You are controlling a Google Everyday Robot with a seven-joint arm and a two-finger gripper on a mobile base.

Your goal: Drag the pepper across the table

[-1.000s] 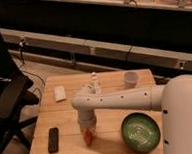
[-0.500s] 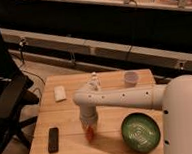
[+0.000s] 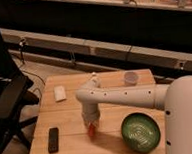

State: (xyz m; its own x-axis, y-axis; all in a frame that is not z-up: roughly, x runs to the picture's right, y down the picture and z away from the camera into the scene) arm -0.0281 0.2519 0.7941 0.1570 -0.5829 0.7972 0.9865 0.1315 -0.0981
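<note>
The pepper is a small red-orange piece held just above the light wooden table, near the middle of its front half. My gripper points straight down at the end of the white arm and holds the pepper, hiding its upper part. Only the pepper's lower end shows beneath the gripper.
A black bar lies at the front left. A green bowl stands at the front right, close to the pepper. A white cup and a small white bottle stand at the back, and a white block lies back left.
The gripper and the pepper in it have shifted slightly away from the table's front edge and a little to the right. Nothing else has moved.
</note>
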